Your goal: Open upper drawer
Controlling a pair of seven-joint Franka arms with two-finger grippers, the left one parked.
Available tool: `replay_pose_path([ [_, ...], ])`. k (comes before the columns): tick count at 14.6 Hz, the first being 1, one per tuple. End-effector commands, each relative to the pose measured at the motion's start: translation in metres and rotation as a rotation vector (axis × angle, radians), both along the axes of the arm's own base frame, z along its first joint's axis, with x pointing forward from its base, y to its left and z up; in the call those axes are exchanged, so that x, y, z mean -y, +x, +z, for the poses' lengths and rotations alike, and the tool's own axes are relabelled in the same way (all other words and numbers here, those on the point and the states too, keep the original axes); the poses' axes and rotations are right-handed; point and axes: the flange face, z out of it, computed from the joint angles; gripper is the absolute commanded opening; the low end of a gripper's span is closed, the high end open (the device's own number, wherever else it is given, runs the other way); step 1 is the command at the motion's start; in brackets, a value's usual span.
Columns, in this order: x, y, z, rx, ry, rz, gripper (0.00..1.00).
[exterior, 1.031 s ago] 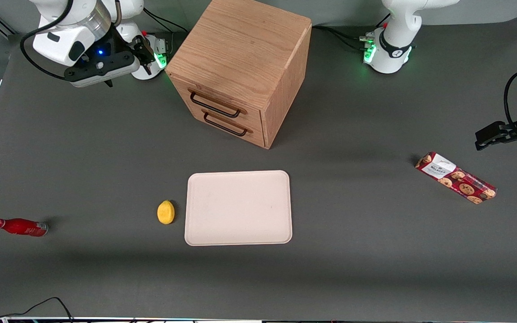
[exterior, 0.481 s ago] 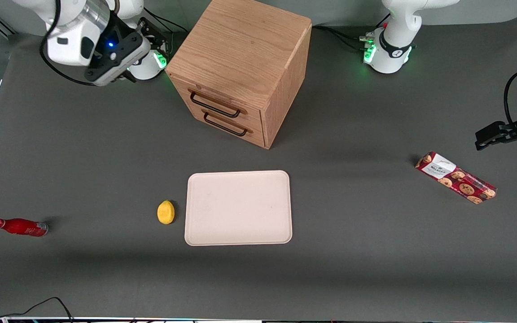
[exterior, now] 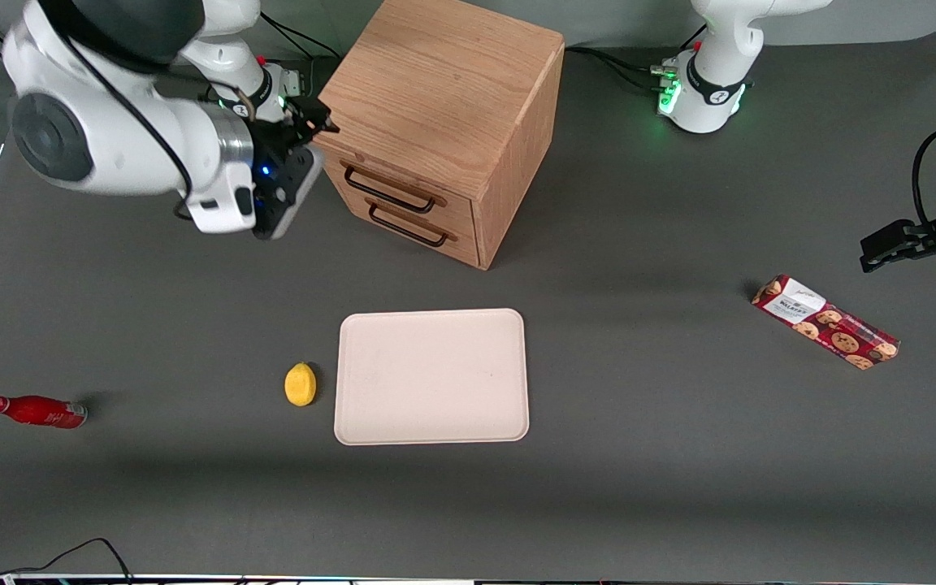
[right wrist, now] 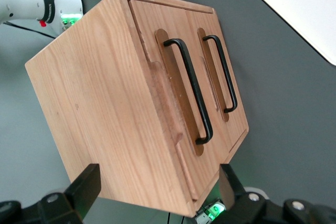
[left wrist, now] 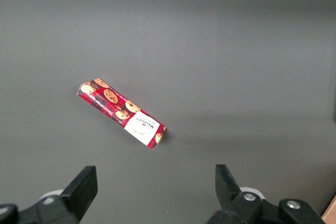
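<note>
The boxy wooden cabinet [exterior: 444, 89] stands on the grey table, its two drawers facing the front camera at an angle. The upper drawer [exterior: 411, 180] is shut, with its thin dark bar handle [exterior: 389, 192] above the like handle of the lower drawer [exterior: 407, 230]. My right gripper [exterior: 311, 126] is open and empty, level with the cabinet's top corner on the working arm's side, a short way from the upper handle. In the right wrist view the upper handle [right wrist: 191, 93] and lower handle [right wrist: 223, 74] show ahead of the open gripper [right wrist: 157, 182], which touches nothing.
A beige tray [exterior: 431, 375] lies nearer the front camera than the cabinet, with a yellow lemon [exterior: 300, 383] beside it. A red bottle [exterior: 36, 411] lies toward the working arm's end. A cookie pack [exterior: 825, 322] lies toward the parked arm's end and also shows in the left wrist view [left wrist: 122, 114].
The right arm has swung down and toward the cabinet. Its gripper has turned from pointing down at the table to facing the cabinet's drawer front.
</note>
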Motion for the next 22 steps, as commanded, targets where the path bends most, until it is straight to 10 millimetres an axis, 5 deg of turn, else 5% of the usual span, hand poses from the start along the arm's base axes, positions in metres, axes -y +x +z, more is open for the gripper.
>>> replay_pose_path([
  [1,0.0,0.0,0.016,-0.003,0.034,0.028,1.0],
  [6,-0.003,0.001,0.005,0.042,-0.033,0.033,1.0],
  [13,-0.017,0.003,-0.076,0.068,-0.042,-0.027,1.0],
  [18,-0.038,-0.008,-0.116,0.083,-0.039,-0.03,1.0],
  [22,-0.048,-0.009,-0.127,0.14,-0.056,-0.01,1.0],
])
